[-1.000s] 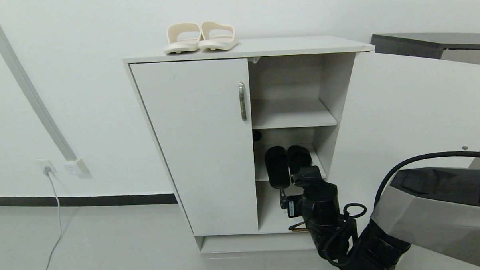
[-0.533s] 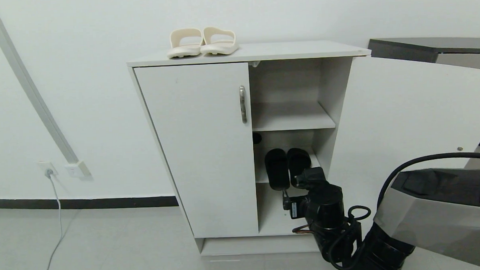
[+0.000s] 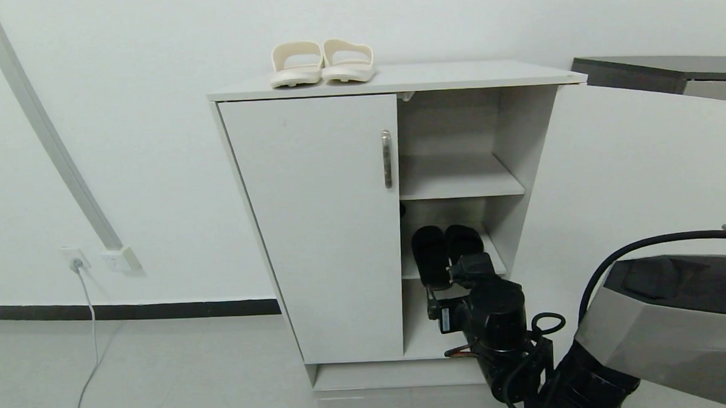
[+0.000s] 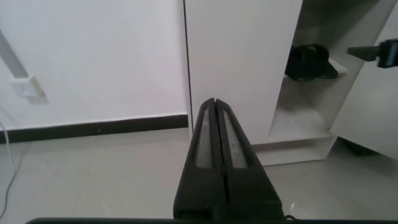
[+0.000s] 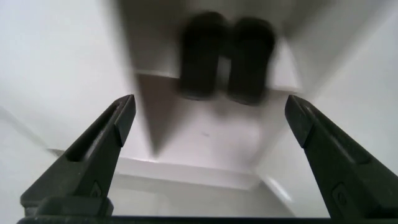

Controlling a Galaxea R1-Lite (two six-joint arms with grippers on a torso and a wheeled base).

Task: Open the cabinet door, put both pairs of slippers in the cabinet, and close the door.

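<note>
The camera and both grippers had shifted; the right gripper (image 5: 210,102) stayed wide open, empty, before the shelved black slippers (image 3: 446,252), so the beige slippers (image 3: 323,63) atop the cabinet (image 3: 455,75) likely came next.

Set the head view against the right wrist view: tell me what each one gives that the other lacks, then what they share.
Head view: the beige slippers on the cabinet top, the closed left door with its handle, the upper shelf, the right door swung open, and a wall socket with a cable. Right wrist view: the right gripper seen from behind, its fingers spread wide apart. Shared: the black slippers lying side by side on the middle shelf.
</note>
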